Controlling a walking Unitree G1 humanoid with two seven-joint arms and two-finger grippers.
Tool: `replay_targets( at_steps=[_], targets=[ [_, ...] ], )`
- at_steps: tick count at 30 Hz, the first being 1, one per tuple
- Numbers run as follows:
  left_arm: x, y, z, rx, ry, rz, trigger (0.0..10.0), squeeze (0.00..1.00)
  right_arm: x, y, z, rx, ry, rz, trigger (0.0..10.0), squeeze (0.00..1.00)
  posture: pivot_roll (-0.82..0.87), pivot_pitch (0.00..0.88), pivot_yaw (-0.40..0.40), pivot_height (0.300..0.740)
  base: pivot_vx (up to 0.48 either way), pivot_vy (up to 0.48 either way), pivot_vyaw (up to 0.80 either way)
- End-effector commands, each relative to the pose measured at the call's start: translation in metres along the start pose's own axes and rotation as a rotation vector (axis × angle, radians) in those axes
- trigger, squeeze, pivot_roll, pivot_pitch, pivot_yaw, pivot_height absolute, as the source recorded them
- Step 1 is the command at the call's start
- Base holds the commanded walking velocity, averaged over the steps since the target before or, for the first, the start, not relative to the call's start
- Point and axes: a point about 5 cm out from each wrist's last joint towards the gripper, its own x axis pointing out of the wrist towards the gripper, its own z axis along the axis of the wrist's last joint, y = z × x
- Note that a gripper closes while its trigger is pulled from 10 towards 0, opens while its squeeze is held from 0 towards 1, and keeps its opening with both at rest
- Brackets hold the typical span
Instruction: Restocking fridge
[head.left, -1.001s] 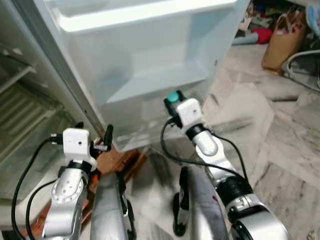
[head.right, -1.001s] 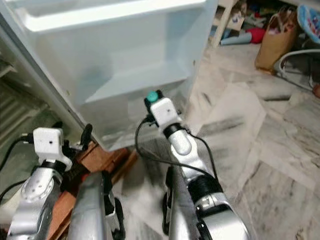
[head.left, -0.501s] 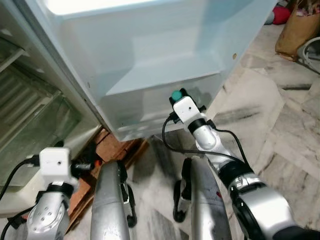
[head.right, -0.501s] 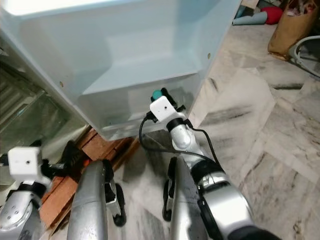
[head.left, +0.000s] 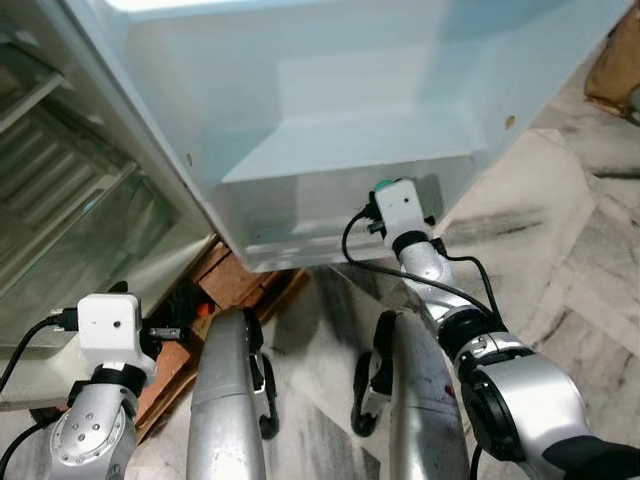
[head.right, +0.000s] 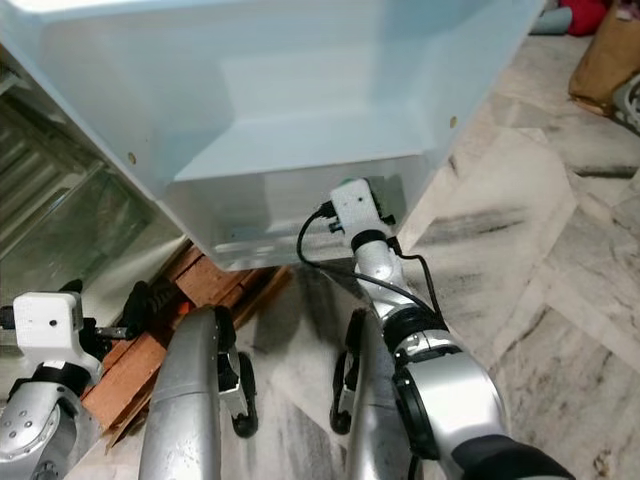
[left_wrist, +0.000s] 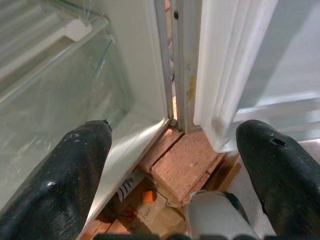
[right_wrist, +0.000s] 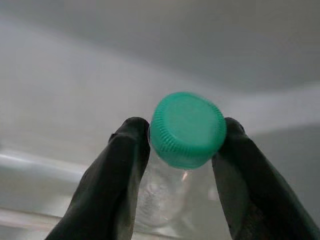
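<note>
The right gripper (right_wrist: 182, 150) has pushed further forward, its fingers clenched on a green-capped bottle (right_wrist: 186, 131) now at the door shelf (head.left: 330, 195); placing looks near; the left gripper (left_wrist: 175, 150) hangs spread, released.

Both arms are built of smooth silver-grey metal segments joined by rounded, ball-like joints with black rings between them. Each wrist carries a boxy white camera housing with a small dark lens hole, and thin black cables loop from these boxes back along the forearms. The right gripper (right_wrist: 186, 165) and left gripper (left_wrist: 175, 165) each have two long, matte black fingers, thick and rounded, scuffed with pale specks.
</note>
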Motion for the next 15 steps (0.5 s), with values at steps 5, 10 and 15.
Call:
replay_targets(
  at_steps=[5,10,15],
  targets=[
    [0.000,-0.001,-0.003,0.001,0.025,-0.012,10.0,0.00,-0.004,-0.013,-0.016,0.007,0.085,-0.053,10.0,1.00,0.17,0.351,0.000,0.578,0.000,0.000,0.00],
    [0.006,-0.002,-0.003,-0.001,0.024,-0.017,10.0,0.00,0.004,-0.017,-0.002,0.055,0.050,-0.065,10.0,1.00,0.16,0.332,-0.005,0.578,0.000,0.000,0.00],
    [0.011,-0.003,-0.003,-0.003,0.018,-0.015,10.0,0.00,0.009,-0.016,0.012,0.085,0.001,-0.054,10.0,1.00,0.15,0.313,-0.010,0.578,0.000,0.000,0.00]
  ],
)
